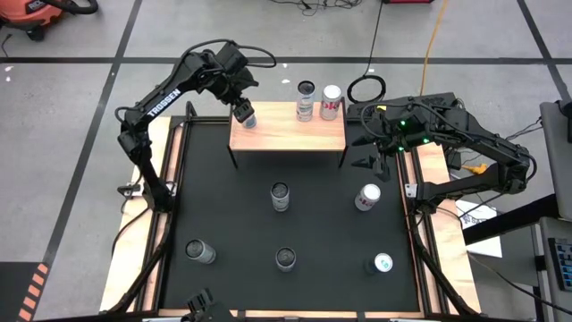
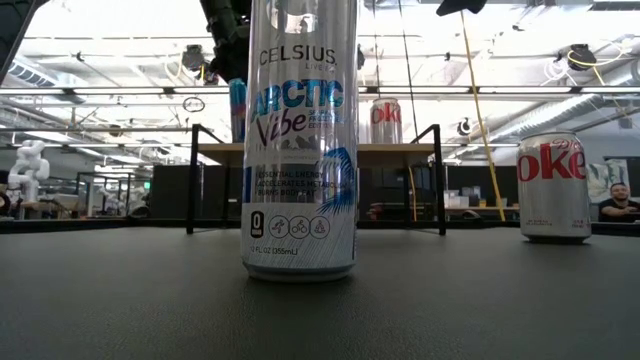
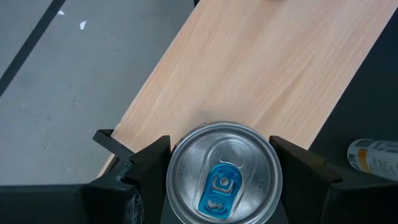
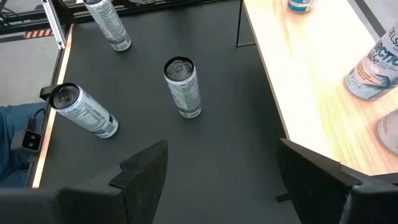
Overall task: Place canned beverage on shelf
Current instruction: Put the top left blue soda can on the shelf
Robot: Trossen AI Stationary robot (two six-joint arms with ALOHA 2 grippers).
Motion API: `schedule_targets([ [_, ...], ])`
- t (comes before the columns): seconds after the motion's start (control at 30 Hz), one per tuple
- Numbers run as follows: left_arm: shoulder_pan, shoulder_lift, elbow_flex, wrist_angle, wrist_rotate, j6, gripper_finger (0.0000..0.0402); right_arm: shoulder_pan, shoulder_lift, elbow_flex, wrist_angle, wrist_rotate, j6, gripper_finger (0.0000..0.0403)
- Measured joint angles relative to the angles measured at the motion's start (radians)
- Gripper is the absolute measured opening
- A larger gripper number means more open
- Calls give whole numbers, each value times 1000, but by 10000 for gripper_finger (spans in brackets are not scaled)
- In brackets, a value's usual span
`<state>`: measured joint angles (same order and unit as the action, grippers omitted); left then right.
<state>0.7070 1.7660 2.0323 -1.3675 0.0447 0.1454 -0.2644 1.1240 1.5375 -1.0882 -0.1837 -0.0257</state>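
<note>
The shelf (image 1: 288,134), a light-wood board on thin black legs, stands at the far middle of the black mat. Two cans (image 1: 306,100) (image 1: 332,102) stand upright on its far right part. My left gripper (image 1: 243,113) is over the shelf's left end, shut on a silver can with a blue tab (image 3: 224,174). In the low view this can (image 2: 237,110) shows at about the height of the board's top; whether its base touches the board I cannot tell. My right gripper (image 4: 230,177) waits open beside the shelf's right end (image 1: 371,154), holding nothing. My left gripper pinches the can between its two fingers (image 3: 149,165), which sit on opposite sides of the can's upper wall just below the rim (image 3: 176,163). The fingers slant down from above and from the far left. The can stands upright, top up, over the shelf's left end.
Several more cans stand or lie on the black mat nearer than the shelf (image 1: 281,196) (image 1: 367,197) (image 1: 200,252) (image 1: 286,259) (image 1: 382,264). A tall can (image 2: 300,150) fills the low view. Wooden strips edge the mat. A person (image 2: 620,200) sits far behind.
</note>
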Motion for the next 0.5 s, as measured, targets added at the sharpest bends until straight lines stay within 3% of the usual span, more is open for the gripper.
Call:
schedule_targets([
  [0.5, 0, 0, 0, -2, -27, 27, 235, 0, 0, 0, 0, 0, 0, 281],
])
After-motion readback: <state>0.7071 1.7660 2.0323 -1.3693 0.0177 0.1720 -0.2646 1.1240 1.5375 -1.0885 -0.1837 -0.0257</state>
